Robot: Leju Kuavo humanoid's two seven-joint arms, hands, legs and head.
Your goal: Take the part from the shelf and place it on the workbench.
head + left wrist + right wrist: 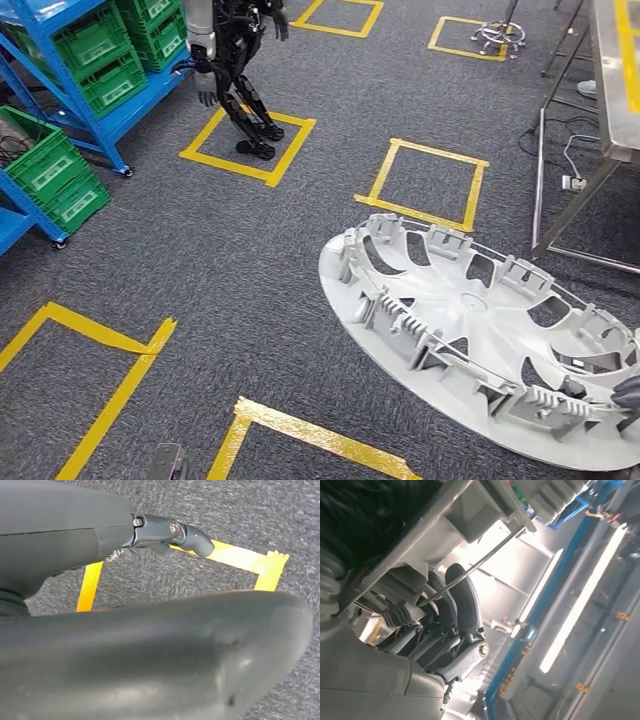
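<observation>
Grey thumb and fingers of the left hand (158,630) hang loosely apart, grasping nothing. At five o'clock, the right hand (448,630) clutches the round pale-grey plastic wheel cover (483,335), carried tilted above grey carpet (226,270), workbench (615,80) at two o'clock.

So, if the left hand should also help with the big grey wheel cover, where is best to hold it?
Probably the rim on the near-left side of the wheel cover. That edge hangs free above the carpet and is thin enough for fingers to wrap, coming from the robot's left. The right hand already holds the opposite edge, so this would balance it.
</observation>
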